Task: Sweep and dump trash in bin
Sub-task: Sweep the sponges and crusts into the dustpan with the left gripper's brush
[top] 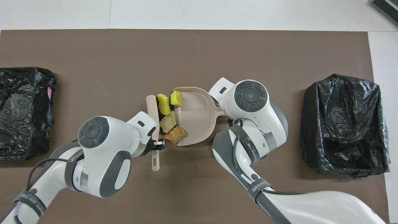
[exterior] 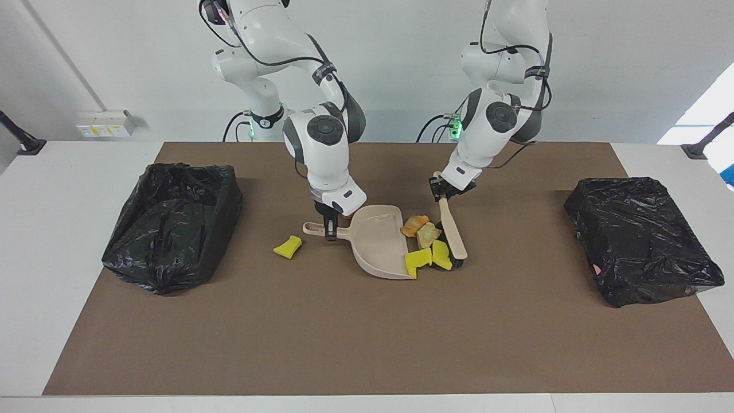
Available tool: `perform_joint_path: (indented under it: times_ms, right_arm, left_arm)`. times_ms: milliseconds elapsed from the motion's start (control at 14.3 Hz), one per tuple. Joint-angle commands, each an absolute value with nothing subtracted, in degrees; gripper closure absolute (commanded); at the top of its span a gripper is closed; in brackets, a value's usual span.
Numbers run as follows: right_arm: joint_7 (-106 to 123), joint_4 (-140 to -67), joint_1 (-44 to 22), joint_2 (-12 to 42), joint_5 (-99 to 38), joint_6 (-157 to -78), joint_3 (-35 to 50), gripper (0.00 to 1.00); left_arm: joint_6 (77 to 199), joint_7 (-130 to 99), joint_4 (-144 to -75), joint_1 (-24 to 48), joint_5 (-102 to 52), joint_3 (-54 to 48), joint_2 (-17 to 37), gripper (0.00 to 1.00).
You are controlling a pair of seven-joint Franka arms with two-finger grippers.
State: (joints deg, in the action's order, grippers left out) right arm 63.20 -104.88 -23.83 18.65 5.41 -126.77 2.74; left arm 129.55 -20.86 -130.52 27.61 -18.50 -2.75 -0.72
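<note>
The beige dustpan (exterior: 375, 244) (top: 196, 113) lies mid-mat, and my right gripper (exterior: 330, 227) is shut on its handle. My left gripper (exterior: 443, 191) (top: 158, 144) is shut on the handle of the beige brush (exterior: 455, 238) (top: 151, 107), whose head rests beside the pan's mouth. Between brush and pan sits the trash: two yellow scraps (exterior: 418, 261) (top: 163, 103), a tan piece (exterior: 428, 234) (top: 168, 122) and an orange-brown piece (exterior: 414, 224) (top: 176, 134), at or just over the lip. Another yellow scrap (exterior: 288, 246) lies near the pan's handle, toward the right arm's end.
A bin lined with a black bag (exterior: 172, 223) (top: 345, 124) stands at the right arm's end of the brown mat (exterior: 367, 344). A second black-bagged bin (exterior: 642, 241) (top: 23, 109) stands at the left arm's end. In the overhead view the right arm's wrist covers its gripper.
</note>
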Motion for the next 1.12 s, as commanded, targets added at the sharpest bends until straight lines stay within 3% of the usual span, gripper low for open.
perform_joint_path:
  times_ms: [0,561,1051]
  right_arm:
    - [61.1,-105.4,-24.9,19.5,5.6,-129.6,3.1,1.00]
    - [60.7,-105.4,-25.0,19.6,5.6,-129.2,3.1,1.00]
    - [60.7,-105.4,-24.8,19.6,5.5,-129.2,3.1,1.00]
  left_arm:
    - [130.3,-22.8,-129.0,30.1,-20.7,-1.8,-0.4,1.00]
    - [127.8,-30.8,-122.7,32.3,-22.0,-1.9,-0.2,1.00]
    - [109.8,-30.7,-120.1,24.8,-21.5,-1.0,-2.9,1.00]
